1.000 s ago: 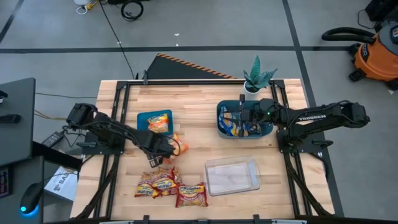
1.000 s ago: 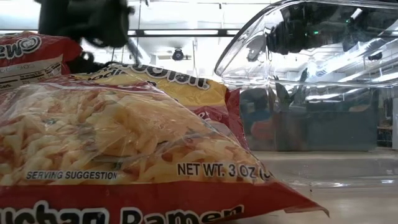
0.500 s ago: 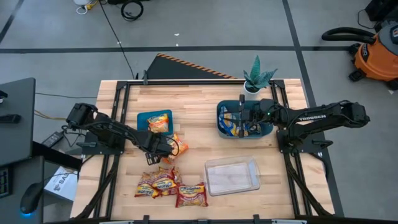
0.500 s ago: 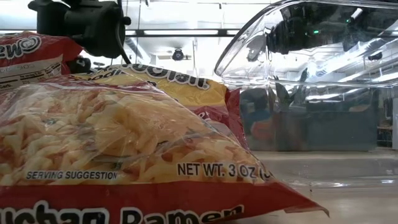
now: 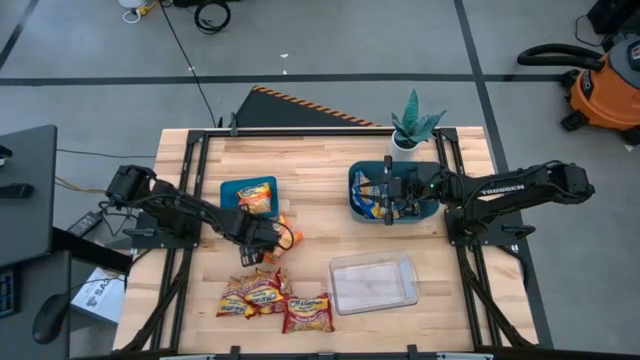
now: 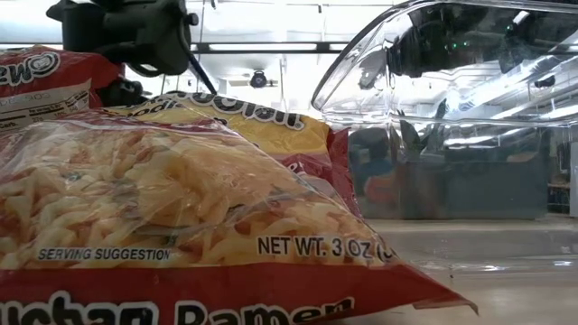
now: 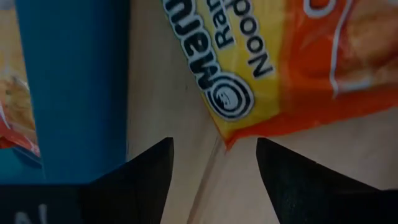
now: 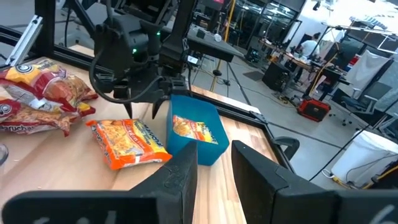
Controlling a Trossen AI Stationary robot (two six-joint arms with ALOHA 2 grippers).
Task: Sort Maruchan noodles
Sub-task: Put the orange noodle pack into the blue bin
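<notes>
An orange Maruchan noodles packet (image 5: pixel 284 232) lies flat on the table beside the left teal bin (image 5: pixel 232 190), which holds another orange packet (image 5: pixel 257 200). My left gripper (image 7: pixel 214 163) points down over the loose packet's corner (image 7: pixel 229 138), open, with a finger on either side and touching nothing. Red-and-yellow packets (image 5: pixel 270 300) lie near the front edge. My right gripper (image 8: pixel 214 171) hangs level and open above the right teal bin (image 5: pixel 358 205), which holds blue packets (image 5: pixel 372 203).
A clear plastic container (image 5: pixel 373 282) stands at the front right of the table, beside the red-and-yellow packets. A small potted plant (image 5: pixel 412 125) stands at the far edge behind the right bin. Bare wood lies between the two bins.
My left gripper has turned a little at the wrist while staying above the orange packet's corner. The packet lies where it was.
</notes>
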